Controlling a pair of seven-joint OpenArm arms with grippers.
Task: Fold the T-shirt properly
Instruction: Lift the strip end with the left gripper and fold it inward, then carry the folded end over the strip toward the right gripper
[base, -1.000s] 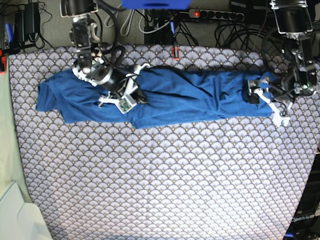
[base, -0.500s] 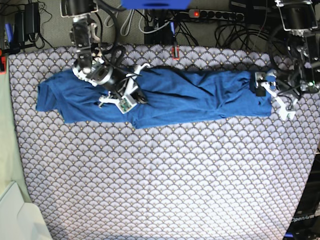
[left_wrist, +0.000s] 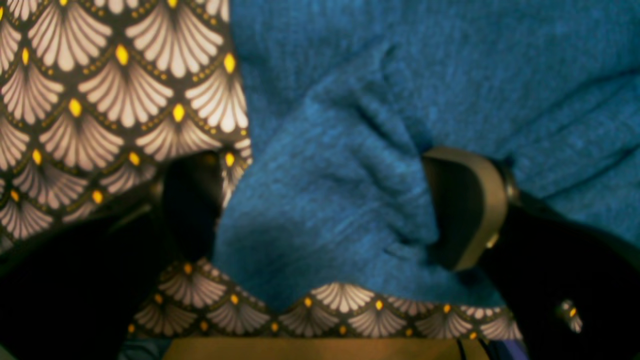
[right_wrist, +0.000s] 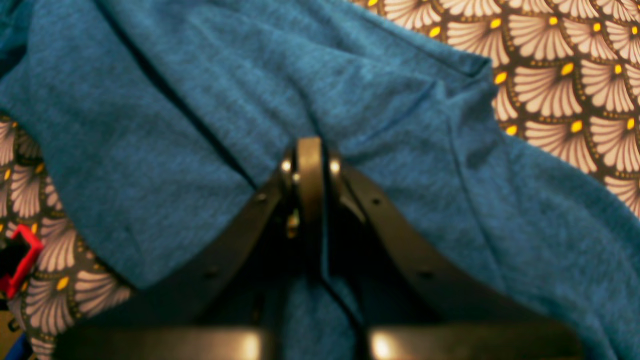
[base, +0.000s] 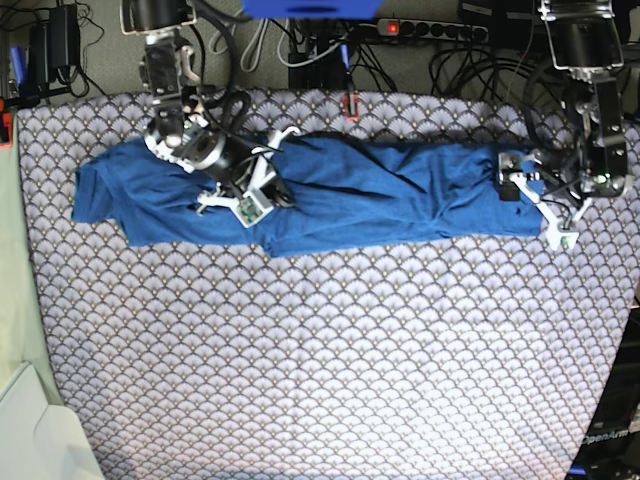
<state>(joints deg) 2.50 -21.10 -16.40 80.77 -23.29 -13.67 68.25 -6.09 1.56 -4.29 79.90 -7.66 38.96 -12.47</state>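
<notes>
- The shirt (base: 330, 195) is laid on the far part of the cloth (base: 330, 360). Its long side runs left to right, as a long bunched strip with one end at each arm.
- The right gripper (right_wrist: 310, 160) is seen pressed together, clamped on a fold of the shirt.
- The left gripper (base: 535, 205) is held wide apart around the shirt's end; nothing is pinched.
- Since half a second ago, the left gripper has been moved back over that end. The shirt has stayed put.
</notes>
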